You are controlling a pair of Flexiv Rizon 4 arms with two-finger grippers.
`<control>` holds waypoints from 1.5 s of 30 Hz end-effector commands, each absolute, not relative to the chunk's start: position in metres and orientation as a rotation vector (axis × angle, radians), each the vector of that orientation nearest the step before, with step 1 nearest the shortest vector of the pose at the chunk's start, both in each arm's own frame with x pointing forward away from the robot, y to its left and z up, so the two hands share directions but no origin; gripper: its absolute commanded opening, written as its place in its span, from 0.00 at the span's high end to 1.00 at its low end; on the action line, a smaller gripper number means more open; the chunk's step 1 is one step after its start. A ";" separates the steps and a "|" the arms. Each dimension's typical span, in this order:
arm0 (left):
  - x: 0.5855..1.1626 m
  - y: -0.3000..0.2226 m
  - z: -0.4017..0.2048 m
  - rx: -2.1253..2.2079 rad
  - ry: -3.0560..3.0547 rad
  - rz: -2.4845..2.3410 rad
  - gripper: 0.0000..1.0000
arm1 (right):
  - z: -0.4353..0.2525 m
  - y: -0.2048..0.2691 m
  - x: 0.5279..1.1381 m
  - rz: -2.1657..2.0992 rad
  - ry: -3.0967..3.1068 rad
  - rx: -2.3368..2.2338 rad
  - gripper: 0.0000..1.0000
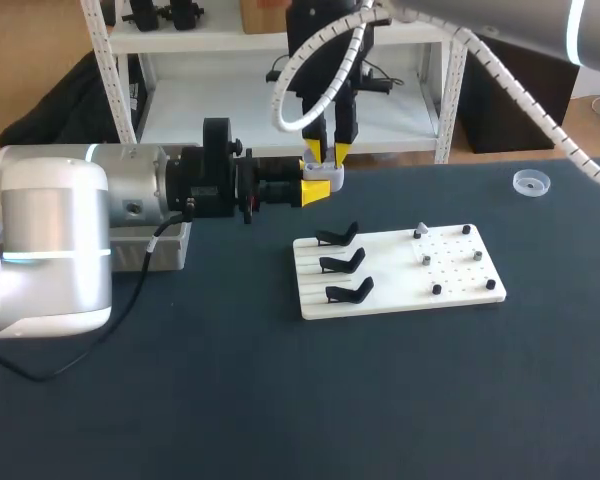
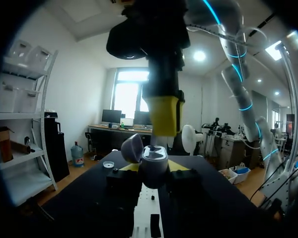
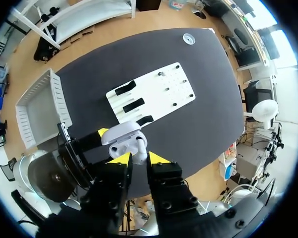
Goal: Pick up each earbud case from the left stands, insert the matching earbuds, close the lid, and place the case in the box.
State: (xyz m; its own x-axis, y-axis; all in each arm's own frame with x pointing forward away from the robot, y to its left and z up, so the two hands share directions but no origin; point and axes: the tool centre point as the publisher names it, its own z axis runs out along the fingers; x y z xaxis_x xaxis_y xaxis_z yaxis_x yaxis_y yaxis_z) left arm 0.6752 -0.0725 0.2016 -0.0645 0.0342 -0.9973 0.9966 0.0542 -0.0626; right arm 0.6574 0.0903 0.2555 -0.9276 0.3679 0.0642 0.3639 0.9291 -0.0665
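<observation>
My left gripper [image 1: 318,190] reaches in level from the left above the table and is shut on a grey earbud case [image 1: 326,178]. In the left wrist view the case [image 2: 154,159] sits between the yellow tips with its lid [image 2: 133,148] swung open. My right gripper [image 1: 326,153] hangs straight down over the case, shut on a white earbud [image 3: 138,148] whose end touches the open case [image 3: 120,135]. The white board [image 1: 460,285] lies below to the right, with three bare black stands [image 1: 342,262] on its left half and small pegs at its right.
A white box [image 3: 27,106] stands on the table left of the board, mostly hidden behind my left arm in the head view. A small clear round dish [image 1: 531,183] lies near the far right edge.
</observation>
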 end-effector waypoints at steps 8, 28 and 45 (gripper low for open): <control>0.676 -0.073 0.201 1.164 1.306 -1.199 1.00 | 0.253 0.093 0.660 0.087 -2.995 -0.577 1.00; 0.676 -0.073 0.201 1.164 1.306 -1.199 1.00 | 0.243 0.091 0.660 0.075 -2.977 -0.584 1.00; 0.676 -0.073 0.201 1.164 1.306 -1.199 1.00 | 0.239 0.091 0.661 0.066 -2.967 -0.589 0.92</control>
State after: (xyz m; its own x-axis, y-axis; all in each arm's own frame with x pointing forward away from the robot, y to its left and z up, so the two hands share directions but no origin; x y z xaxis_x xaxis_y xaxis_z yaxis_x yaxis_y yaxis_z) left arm 0.6749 -0.0725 0.1998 -0.0646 0.0347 -0.9973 0.9966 0.0541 -0.0626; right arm 0.6594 0.0902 0.2407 -0.9180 0.3831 0.1024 0.3785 0.9235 -0.0619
